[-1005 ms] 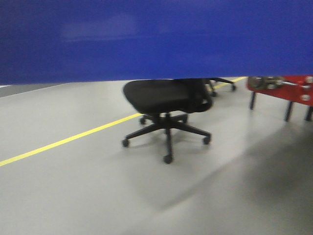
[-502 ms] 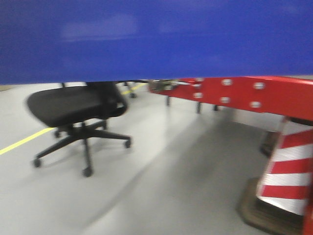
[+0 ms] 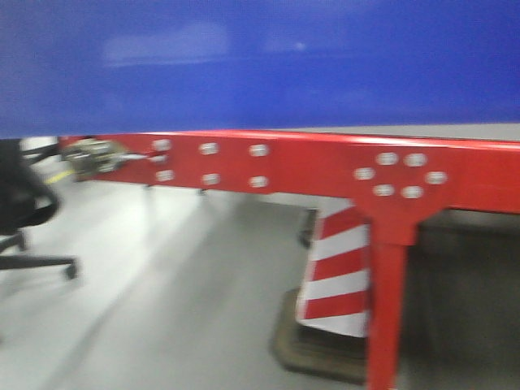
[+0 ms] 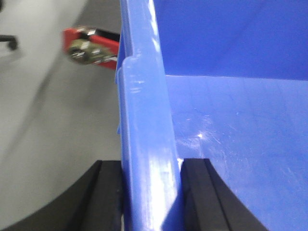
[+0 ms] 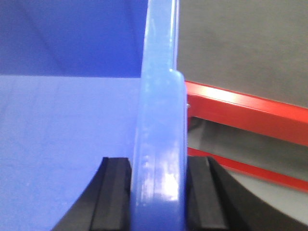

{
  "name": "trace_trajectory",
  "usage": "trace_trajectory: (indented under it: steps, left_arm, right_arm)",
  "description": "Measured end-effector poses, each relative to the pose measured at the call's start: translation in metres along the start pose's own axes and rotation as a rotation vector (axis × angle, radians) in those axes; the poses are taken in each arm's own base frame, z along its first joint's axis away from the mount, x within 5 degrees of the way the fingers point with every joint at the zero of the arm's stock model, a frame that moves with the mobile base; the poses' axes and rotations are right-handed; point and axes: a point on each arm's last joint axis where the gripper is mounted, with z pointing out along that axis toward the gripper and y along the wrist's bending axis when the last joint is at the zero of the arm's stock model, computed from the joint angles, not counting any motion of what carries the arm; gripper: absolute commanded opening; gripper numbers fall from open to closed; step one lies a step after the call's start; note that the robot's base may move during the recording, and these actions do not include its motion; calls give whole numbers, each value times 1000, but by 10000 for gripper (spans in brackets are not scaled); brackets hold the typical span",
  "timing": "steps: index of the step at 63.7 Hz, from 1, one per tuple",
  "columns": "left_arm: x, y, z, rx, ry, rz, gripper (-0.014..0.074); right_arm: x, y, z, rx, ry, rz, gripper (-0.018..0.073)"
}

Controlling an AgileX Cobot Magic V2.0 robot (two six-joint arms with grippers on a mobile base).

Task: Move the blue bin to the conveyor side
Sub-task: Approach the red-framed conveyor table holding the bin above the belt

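Left pincer (image 4: 151, 192) and right pincer (image 5: 159, 192) each clamp an opposite rim of the blue bin (image 3: 260, 65), held aloft. Beyond it, a red frame (image 3: 309, 166) edges the dark belt (image 5: 240, 43). A striped cone (image 3: 337, 276) and black chair (image 3: 20, 203) stand on the floor (image 3: 162, 309).

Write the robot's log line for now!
left gripper: shut on bin | right gripper: shut on bin | ahead: red frame

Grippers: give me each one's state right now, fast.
Left gripper: closed, clamped on the wall rim of the blue bin.
Right gripper: closed, clamped on the blue bin's other wall rim.
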Motion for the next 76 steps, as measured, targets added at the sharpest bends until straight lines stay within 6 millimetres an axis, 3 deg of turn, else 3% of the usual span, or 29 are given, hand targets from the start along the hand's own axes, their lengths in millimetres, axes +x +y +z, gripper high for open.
trace_trajectory:
  steps: [76]
  left_arm:
    - [0,0,0,2,0,-1,-11]
  right_arm:
    - [0,0,0,2,0,-1,-80]
